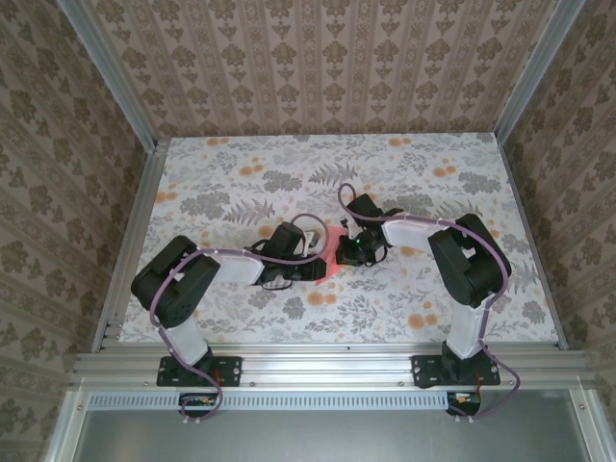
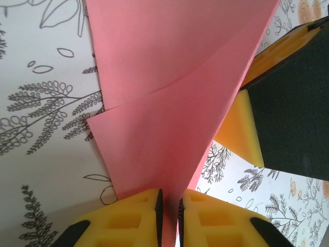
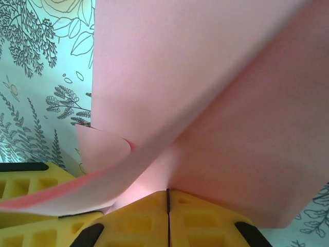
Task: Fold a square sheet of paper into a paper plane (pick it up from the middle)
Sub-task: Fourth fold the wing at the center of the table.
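A floral-print table [image 1: 404, 289] walled by damask-patterned panels [image 1: 327, 67] and aluminium rails [image 1: 318, 366]. At its centre the folded pink paper [image 1: 332, 252] sits between both arms, mostly hidden from above. The left gripper [image 2: 169, 208] stands slightly parted around a paper edge; the right gripper [image 3: 168, 206] is pressed together, pinching the paper. No legible writing.

- The top external camera sits high behind both arm bases, looking down and forward over the whole worktop [image 1: 241, 183].
- Each wrist camera looks out past its own yellow fingers [image 2: 128, 216], very close.
- All three views share the pink paper [image 1: 332, 252] at mid-worktop.
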You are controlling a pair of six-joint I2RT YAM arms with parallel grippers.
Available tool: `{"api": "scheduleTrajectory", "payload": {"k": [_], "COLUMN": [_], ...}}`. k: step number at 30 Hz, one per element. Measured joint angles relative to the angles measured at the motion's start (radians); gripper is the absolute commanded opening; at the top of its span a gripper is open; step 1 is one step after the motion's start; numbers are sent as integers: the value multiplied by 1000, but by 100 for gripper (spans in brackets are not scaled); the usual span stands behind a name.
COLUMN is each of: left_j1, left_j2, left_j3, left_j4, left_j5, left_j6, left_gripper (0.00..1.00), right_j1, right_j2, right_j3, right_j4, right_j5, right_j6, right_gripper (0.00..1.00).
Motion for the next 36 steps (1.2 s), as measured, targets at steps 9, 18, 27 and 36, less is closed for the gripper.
{"api": "scheduleTrajectory", "payload": {"k": [9,18,27,36], "left_j1": [-27,-91,-152,-164], "left_j2": [-5,8,10,11], "left_j3": [46,142,185,191], "left_j4": [-80,-227,-333,-367], "left_j5": [-44,-147,-286,-359], "left_j6": [47,116,163,179], "left_gripper": [30,36,34,20], "right_j1": [-1,-1,-1,-1], "right_j2": [0,0,0,0], "right_j3": [0,0,0,0], "right_j4": [2,14,21,21], "right_j5": [-13,-35,-38,-38], "right_j6": [12,40,56,56], "right_gripper": [9,9,9,9]}}
